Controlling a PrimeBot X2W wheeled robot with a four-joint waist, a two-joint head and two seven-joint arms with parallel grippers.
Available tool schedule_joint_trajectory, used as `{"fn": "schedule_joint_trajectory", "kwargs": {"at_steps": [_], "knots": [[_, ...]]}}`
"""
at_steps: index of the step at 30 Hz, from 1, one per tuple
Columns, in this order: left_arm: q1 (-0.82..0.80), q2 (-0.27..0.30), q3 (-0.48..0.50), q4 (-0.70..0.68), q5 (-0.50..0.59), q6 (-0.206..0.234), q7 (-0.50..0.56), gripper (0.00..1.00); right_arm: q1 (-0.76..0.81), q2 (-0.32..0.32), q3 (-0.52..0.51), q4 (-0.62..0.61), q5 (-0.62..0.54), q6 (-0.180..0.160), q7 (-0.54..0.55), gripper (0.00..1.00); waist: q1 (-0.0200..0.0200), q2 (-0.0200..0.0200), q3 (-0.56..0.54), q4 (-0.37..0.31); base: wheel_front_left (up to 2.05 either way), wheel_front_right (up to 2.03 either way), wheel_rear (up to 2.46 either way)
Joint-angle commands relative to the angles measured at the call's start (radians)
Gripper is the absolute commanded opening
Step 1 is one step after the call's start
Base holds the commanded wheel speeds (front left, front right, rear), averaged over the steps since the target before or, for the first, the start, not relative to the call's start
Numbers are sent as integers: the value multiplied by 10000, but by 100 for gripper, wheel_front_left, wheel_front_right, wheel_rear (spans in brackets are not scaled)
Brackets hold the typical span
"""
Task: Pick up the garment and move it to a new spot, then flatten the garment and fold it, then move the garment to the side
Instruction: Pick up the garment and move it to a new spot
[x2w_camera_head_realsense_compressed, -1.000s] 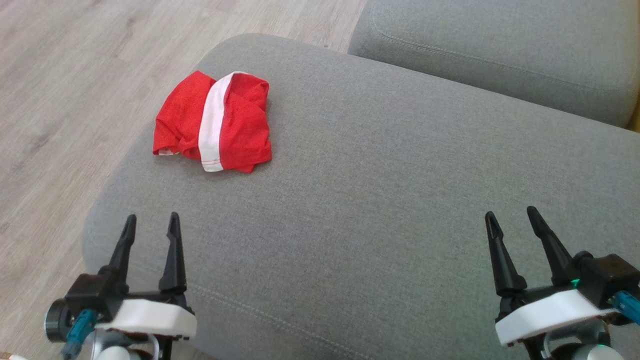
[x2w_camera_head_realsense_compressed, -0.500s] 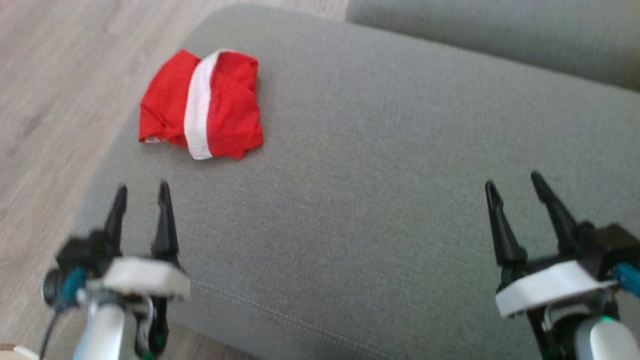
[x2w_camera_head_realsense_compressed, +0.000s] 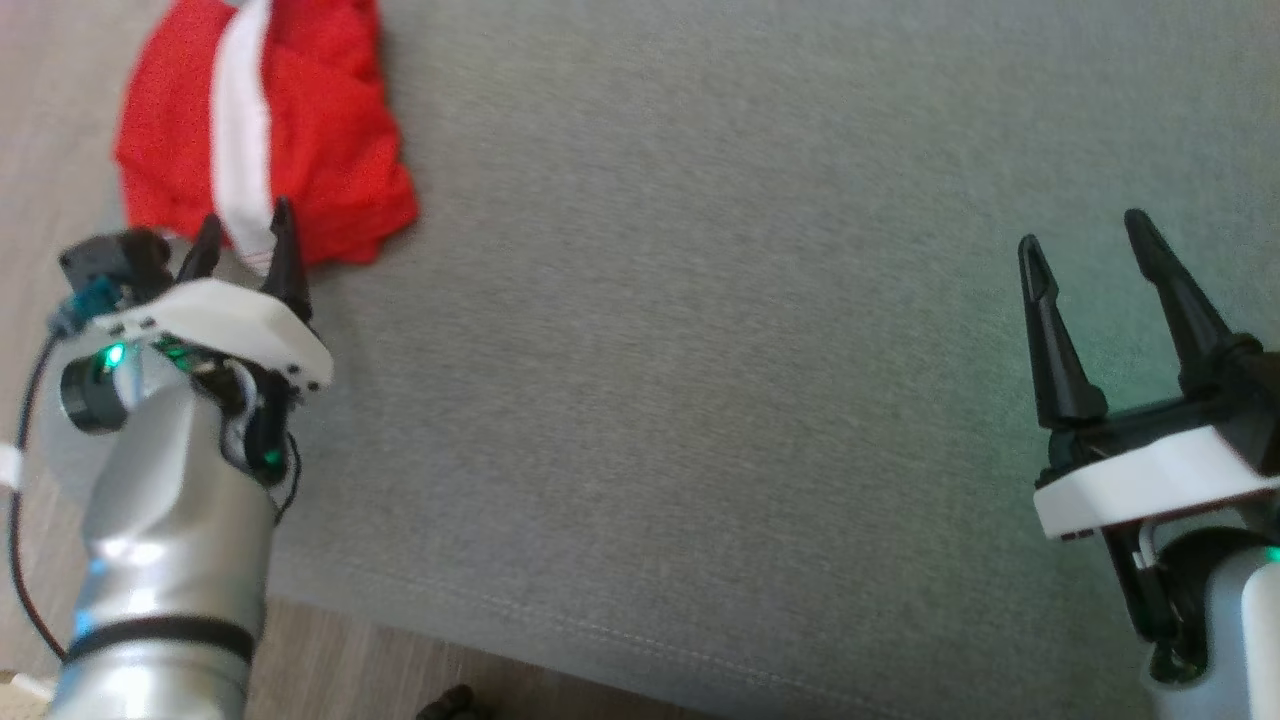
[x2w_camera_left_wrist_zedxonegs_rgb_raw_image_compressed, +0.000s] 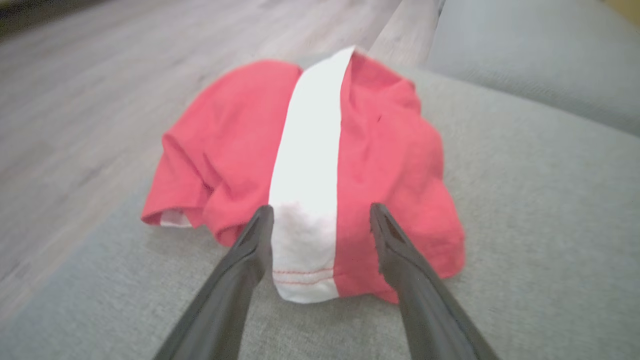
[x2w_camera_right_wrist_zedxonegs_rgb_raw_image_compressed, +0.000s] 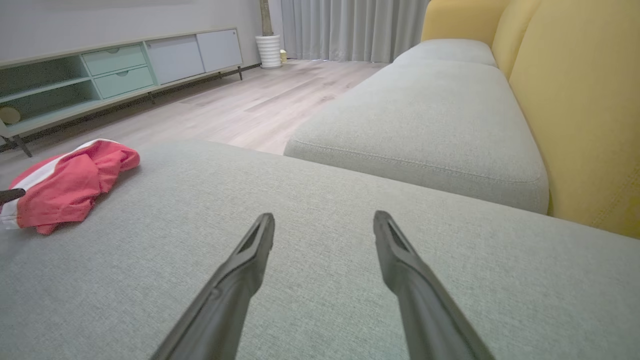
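As the left fingers (x2w_camera_left_wrist_zedxonegs_rgb_raw_image_compressed: 245, 265) flank its hem, the garment (x2w_camera_left_wrist_zedxonegs_rgb_raw_image_compressed: 225, 150) lies crumpled.

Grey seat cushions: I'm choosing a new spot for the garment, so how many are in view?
3: the near cushion carrying the red garment, and two more beyond it, one behind the other; more may lie out of frame.

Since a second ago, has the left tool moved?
Yes: the left tool advanced toward the garment; once well short, its tips now reach its near edge.

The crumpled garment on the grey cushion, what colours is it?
Red garment with one broad white stripe, clearest in the left wrist view.
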Motion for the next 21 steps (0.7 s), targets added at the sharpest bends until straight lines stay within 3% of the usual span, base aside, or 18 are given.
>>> {"fn": "schedule_joint_trajectory", "kwargs": {"at_steps": [1,4,5,6,14,21], "knots": [[-336,569,376,147,-76,-29,30,100,-255,-64,257,-435,-42,-9,12,100,-1,0,411,-428,0,0,0],[-966,765,497,1377,-280,-134,266,100,-364,-60,247,-398,-38,-9,-48,100,-1,0,546,-665,0,0,0],[-1125,829,511,1675,-312,-162,259,69,-389,-45,227,-381,-35,-9,-75,100,-1,0,559,-729,0,0,0],[-1264,877,541,1913,-369,-208,216,0,-412,-30,205,-369,-33,-9,-113,100,-1,0,563,-788,0,0,0],[-1512,1331,437,2045,-72,-213,-615,0,-410,177,-201,-65,85,-9,-610,100,-1,0,-40,-1044,0,0,0],[46,1372,910,-1254,437,93,-642,0,-233,423,-383,265,358,-9,-1173,100,-1,0,-1113,-1412,0,0,0]]}}
